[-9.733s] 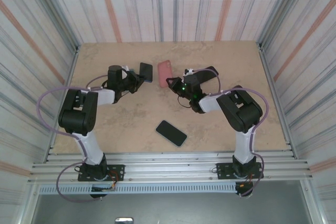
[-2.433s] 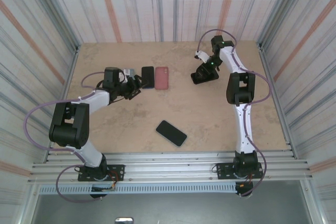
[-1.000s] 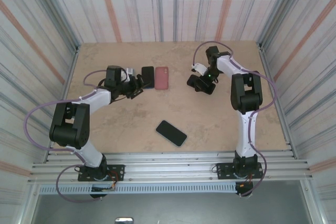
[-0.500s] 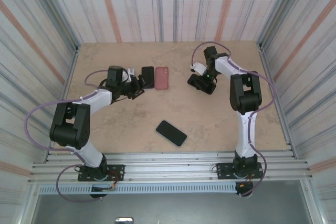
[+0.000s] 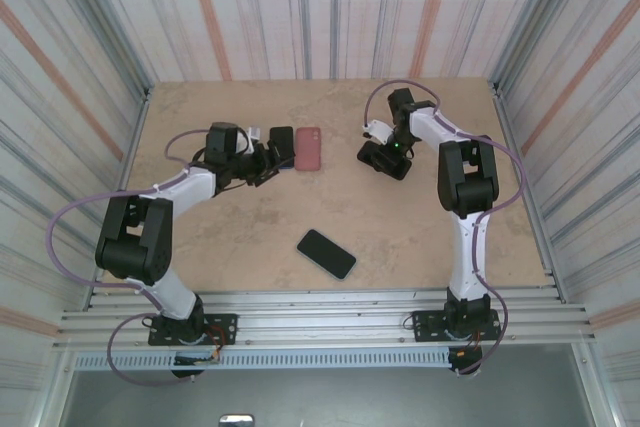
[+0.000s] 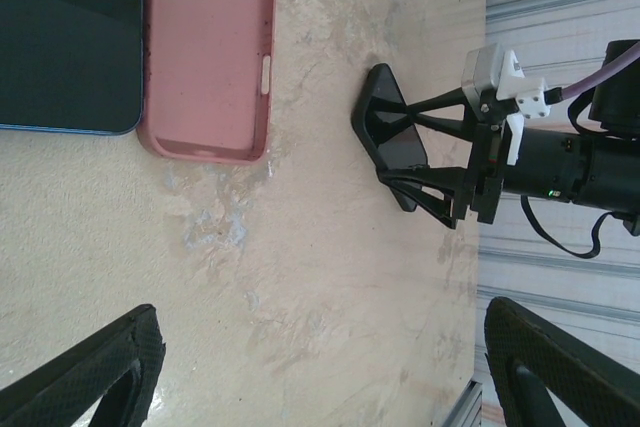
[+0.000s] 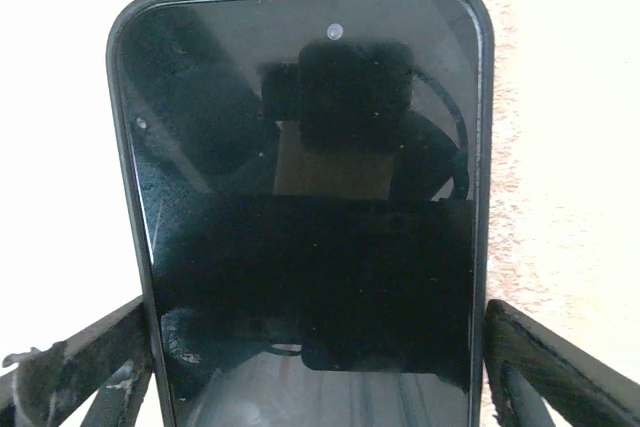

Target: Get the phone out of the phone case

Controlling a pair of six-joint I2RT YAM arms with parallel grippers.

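A phone in a black case (image 7: pixel 310 197) lies screen up on the table at the back right (image 5: pixel 385 159). My right gripper (image 7: pixel 320 372) straddles its lower half, one finger at each long edge of the case (image 7: pixel 480 147), and is just starting to close on it. A bare black phone (image 5: pixel 282 146) and an empty pink case (image 5: pixel 308 149) lie side by side at the back centre. My left gripper (image 5: pixel 262 159) hovers open just left of them. In the left wrist view that gripper (image 6: pixel 330 372) has only bare table between its fingers.
A second bare black phone (image 5: pixel 326 253) lies at the front centre of the tan table (image 5: pixel 220 237). Striped walls (image 5: pixel 90 97) close in the table on three sides. A metal rail (image 5: pixel 320 307) runs along the near edge by the arm bases.
My right gripper's fingers have opened and come down at the sides of the cased phone and it shifted slightly left. My left gripper has crept a little right toward the bare black phone.
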